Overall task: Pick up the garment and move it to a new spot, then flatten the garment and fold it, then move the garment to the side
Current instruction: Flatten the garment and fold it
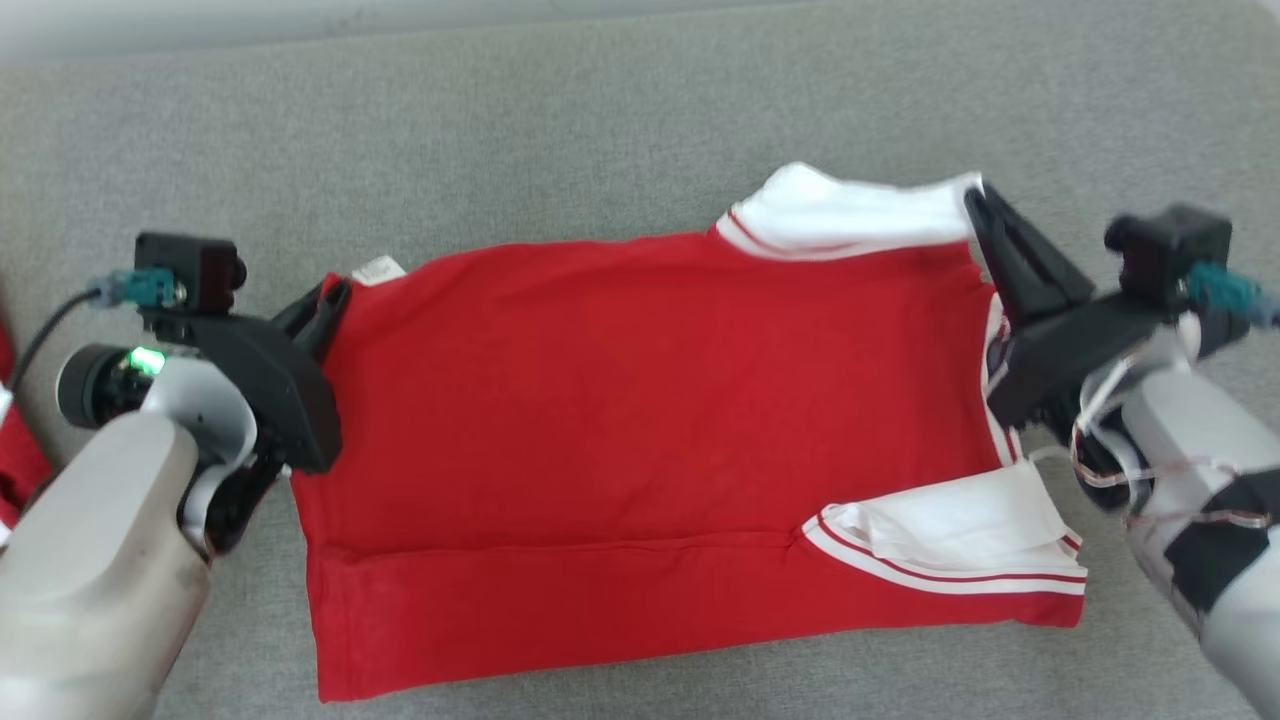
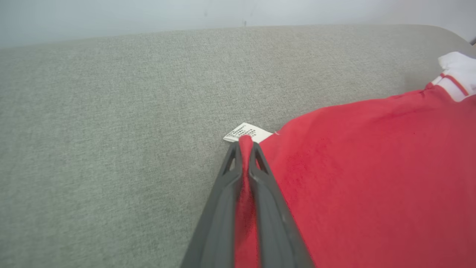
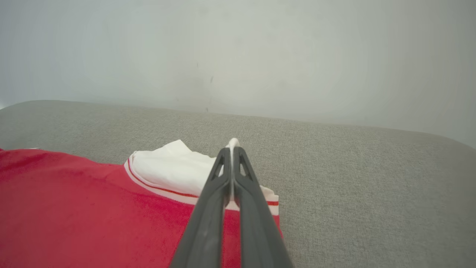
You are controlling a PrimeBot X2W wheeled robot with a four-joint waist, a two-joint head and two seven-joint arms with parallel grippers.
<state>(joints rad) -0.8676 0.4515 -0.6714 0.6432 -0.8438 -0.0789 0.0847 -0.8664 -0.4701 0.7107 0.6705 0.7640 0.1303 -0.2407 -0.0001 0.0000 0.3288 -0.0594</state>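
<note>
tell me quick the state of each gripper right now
left gripper: shut on the red shirt, corner by the label
right gripper: shut on its white sleeve

A grey woven surface (image 1: 600, 120) (softly lit) meets a pale wall (image 3: 238, 56).

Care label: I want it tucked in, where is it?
Head view: the care label pokes out at the far-left corner of the red shirt, by the left gripper.
</note>
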